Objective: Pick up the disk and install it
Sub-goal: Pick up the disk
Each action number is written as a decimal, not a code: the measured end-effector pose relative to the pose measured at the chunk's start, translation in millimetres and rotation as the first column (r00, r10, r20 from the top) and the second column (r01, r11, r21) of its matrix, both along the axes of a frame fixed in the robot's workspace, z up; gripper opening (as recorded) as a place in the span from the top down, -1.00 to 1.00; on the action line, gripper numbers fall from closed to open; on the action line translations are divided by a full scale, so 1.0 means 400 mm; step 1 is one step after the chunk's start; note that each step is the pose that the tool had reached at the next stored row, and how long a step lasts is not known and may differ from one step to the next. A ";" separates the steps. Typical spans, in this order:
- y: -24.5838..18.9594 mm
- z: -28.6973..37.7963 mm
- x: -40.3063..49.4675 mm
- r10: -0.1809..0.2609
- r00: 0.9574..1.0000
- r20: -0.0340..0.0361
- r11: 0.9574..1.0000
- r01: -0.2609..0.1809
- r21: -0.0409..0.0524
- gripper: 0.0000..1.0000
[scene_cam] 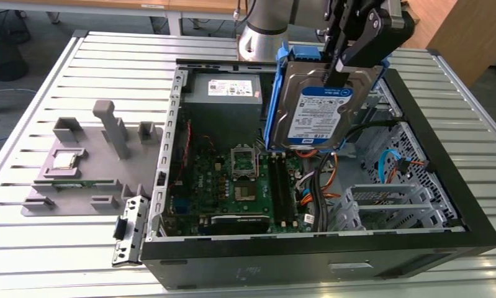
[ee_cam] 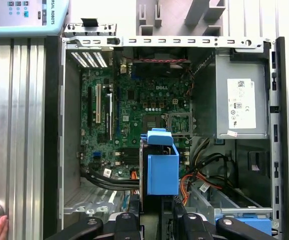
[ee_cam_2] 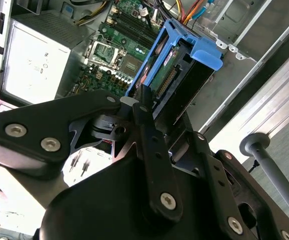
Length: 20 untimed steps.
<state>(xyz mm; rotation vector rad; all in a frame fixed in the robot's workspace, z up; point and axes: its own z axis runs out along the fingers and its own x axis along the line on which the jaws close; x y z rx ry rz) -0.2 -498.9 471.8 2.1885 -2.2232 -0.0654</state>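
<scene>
Disk (scene_cam: 318, 115) is hanging in the air over the open computer case (scene_cam: 446, 186), standing nearly upright with its white-and-blue label facing the exterior view and its blue frame (scene_cam: 272, 105) running along the edges. The gripper (scene_cam: 341, 71) is coming down on it from above, and its black fingers (scene_cam: 337, 76) are pinching the disk's upper edge, one on each flat face. In the second wrist view the gripper (ee_cam_2: 142, 102) is clamping the disk (ee_cam_2: 172, 75) by that same edge, with the green underside and the connector row showing past the fingertips. In the first wrist view the disk (ee_cam: 162, 172) is showing edge-on just beyond the gripper (ee_cam: 157, 220), sitting over the circuit board (ee_cam: 134, 120) beside the square socket, and the orange and black cables (ee_cam: 204, 177) are lying just to one side of it. In the exterior view the disk's lower edge is hovering above the circuit board (scene_cam: 239, 186), between the power supply (scene_cam: 223, 90) at the back and the metal drive cage (scene_cam: 393, 198) toward the exterior view's right. A grey holder (scene_cam: 90, 161) is sitting on the slatted table (scene_cam: 32, 248), just to the exterior view's left of the case.
</scene>
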 end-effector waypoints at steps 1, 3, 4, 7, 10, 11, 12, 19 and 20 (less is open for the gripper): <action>0.000 0.000 0.000 0.000 1.000 0.000 1.000 0.000 0.000 0.30; -0.001 0.000 0.000 0.000 1.000 0.000 1.000 0.000 0.000 0.30; -0.001 0.000 0.000 0.000 1.000 0.000 1.000 0.000 0.000 0.30; -0.001 0.002 0.000 0.000 1.000 0.000 1.000 0.000 0.000 0.30; -0.001 0.003 0.000 0.000 1.000 0.000 1.000 0.000 0.000 0.30; -0.001 0.004 0.000 0.000 1.000 0.000 1.000 0.000 0.000 0.30; -0.001 0.006 0.000 0.000 1.000 0.000 1.000 0.000 0.000 0.30; -0.001 0.010 0.000 0.000 1.000 0.000 1.000 0.000 0.000 0.30; -0.002 0.010 0.000 0.000 1.000 0.000 1.000 0.000 0.000 0.30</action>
